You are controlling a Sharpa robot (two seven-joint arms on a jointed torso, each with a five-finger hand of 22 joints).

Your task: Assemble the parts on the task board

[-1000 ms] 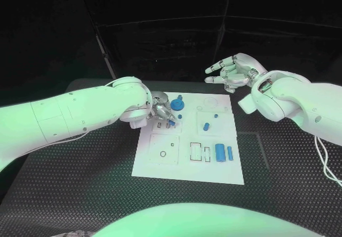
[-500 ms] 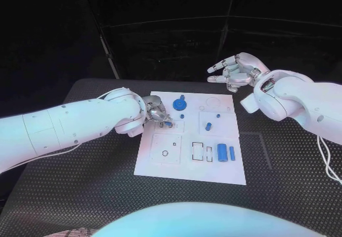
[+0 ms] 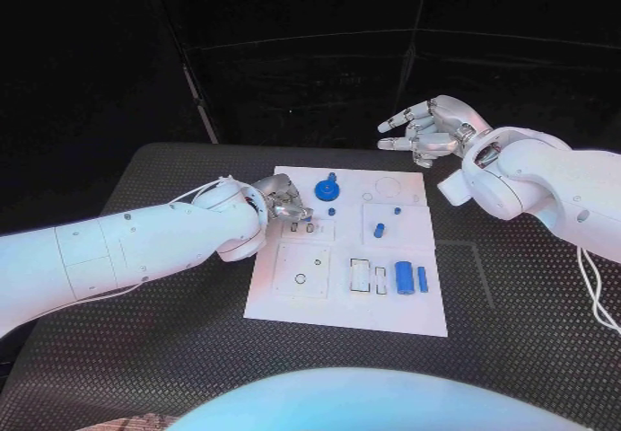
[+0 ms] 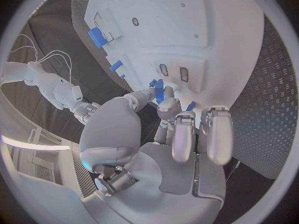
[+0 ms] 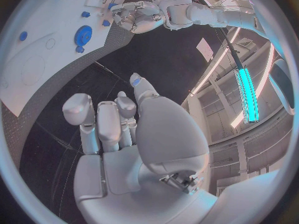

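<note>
We see a black table (image 3: 155, 341) with a ribbed, diamond-patterned surface. On its middle lies the white task board (image 3: 347, 305), flat, its long sides running away from us toward the far edge.

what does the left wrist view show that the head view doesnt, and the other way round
Left wrist view only: the left hand seen from behind, pinching a small blue part between thumb and a fingertip just above two small slots in the task board.

Head view only: the whole board layout, with the blue gear and the two blue cylinders lying near the right edge.

Both: the white board, the left hand at its left side, the right hand, holding nothing, and the black table.
</note>
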